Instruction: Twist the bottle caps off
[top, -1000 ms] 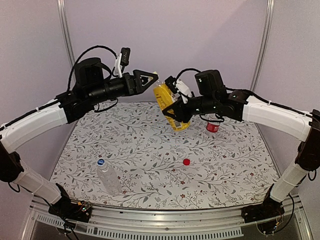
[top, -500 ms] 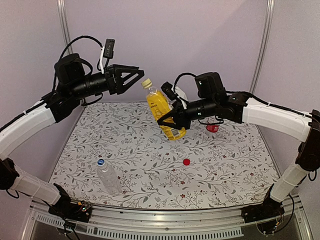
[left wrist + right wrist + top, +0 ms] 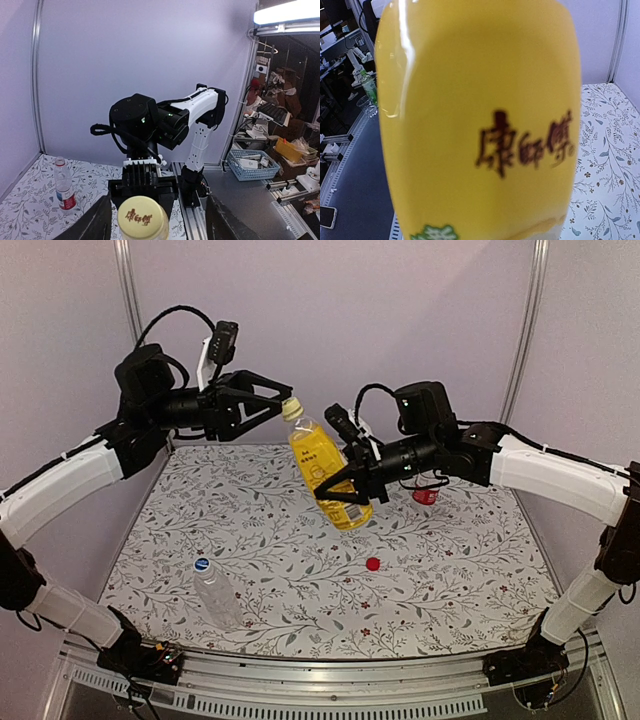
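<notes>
Mid-air above table centre: yellow bottle (image 3: 325,472) hangs tilted, clamped in the right gripper (image 3: 347,486), and bars the way across the middle. Left gripper (image 3: 288,410) comes in from 10 o'clock, its fingers straddling the yellow cap (image 3: 142,218) with a gap on each side.

Table (image 3: 480,585) obstacles:
- red cap (image 3: 373,563) at 5 o'clock
- clear bottle (image 3: 215,590) standing at 7
- red-label bottle (image 3: 426,494) at 2, behind the right arm

Open cloth at 9 and 4.

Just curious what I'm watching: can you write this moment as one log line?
right gripper: shut on yellow bottle, tilted in air | left gripper: open, astride yellow cap | red cap: loose on table
</notes>
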Available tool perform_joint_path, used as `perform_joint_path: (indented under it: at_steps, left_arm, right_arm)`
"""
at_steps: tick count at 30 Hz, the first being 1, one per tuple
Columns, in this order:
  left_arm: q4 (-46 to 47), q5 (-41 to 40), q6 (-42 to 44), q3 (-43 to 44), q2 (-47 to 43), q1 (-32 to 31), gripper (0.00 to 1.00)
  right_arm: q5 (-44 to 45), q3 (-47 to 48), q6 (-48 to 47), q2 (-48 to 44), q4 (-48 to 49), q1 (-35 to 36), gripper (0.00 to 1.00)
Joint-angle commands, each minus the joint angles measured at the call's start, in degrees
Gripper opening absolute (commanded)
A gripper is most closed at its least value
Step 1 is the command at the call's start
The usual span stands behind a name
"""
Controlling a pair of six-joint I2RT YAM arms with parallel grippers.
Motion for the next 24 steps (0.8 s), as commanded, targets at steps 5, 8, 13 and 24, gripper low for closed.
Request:
perform_joint_path:
  at_steps: [5, 8, 13, 24]
  left_arm:
    - [5.2, 3.4, -2.2, 1.4, 2.6, -0.4, 0.59]
    - [5.9, 3.4, -2.9, 1.8, 3.3, -0.8, 0.56]
    - [6.6, 3.4, -3.3, 2.2, 4.1, -1.4, 0.50]
    - [6.7, 3.4, -3.6, 1.8, 4.6, -1.9, 0.38]
  right_arm:
    - [-2.3, -0.2, -0.6, -0.8, 0.5, -0.2, 0.33]
    - [-2.3, -0.2, -0.5, -0.8, 0.3, -0.1, 0.33]
    - [-2.1, -0.3, -0.5, -0.8, 0.3, -0.2, 0.33]
    - [-1.1, -0.3, -0.3, -0.8, 0.4, -0.2, 0.33]
